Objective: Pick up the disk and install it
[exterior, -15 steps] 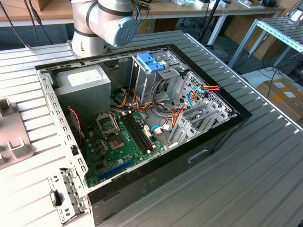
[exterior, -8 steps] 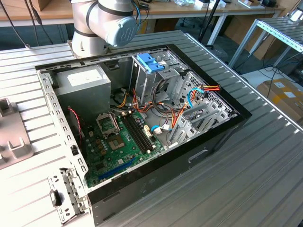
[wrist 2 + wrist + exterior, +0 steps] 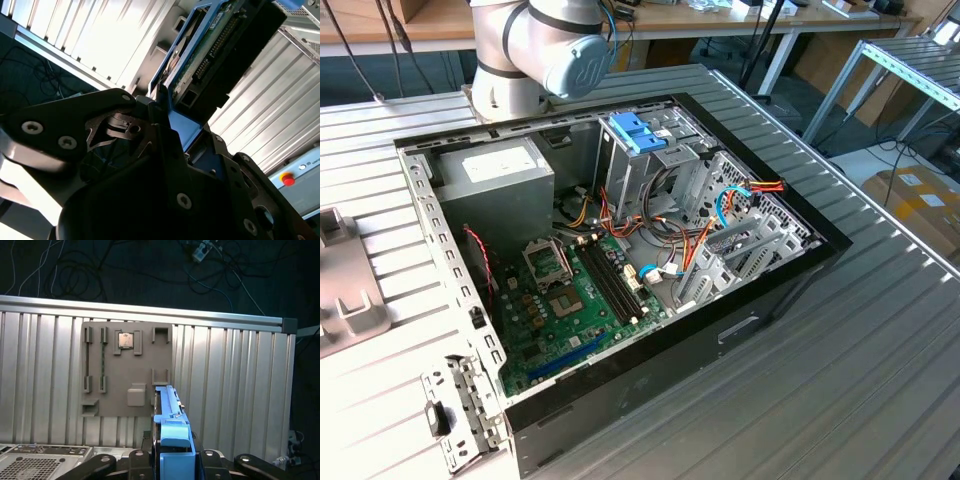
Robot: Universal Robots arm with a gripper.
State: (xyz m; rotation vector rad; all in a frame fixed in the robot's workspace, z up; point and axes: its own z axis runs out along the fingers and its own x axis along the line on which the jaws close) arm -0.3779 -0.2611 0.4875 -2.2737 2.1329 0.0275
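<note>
Evidently the pick-up is done, the carry in hand: in both wrist views the gripper is clenched on the blue end tab of the disk, held above the ribbed table. Seating it would call for squaring its rails with a bay. In the exterior view a grey tray lies at nine o'clock and the open computer case at centre. Its pale-blue latch is at twelve, and loose cables at two crowd the drive cage.

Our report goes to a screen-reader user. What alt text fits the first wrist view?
The tool grips the disk, edge-on with bright blue rails, against a ribbed metal table. On the table lies a grey parts tray holding a processor.
</note>
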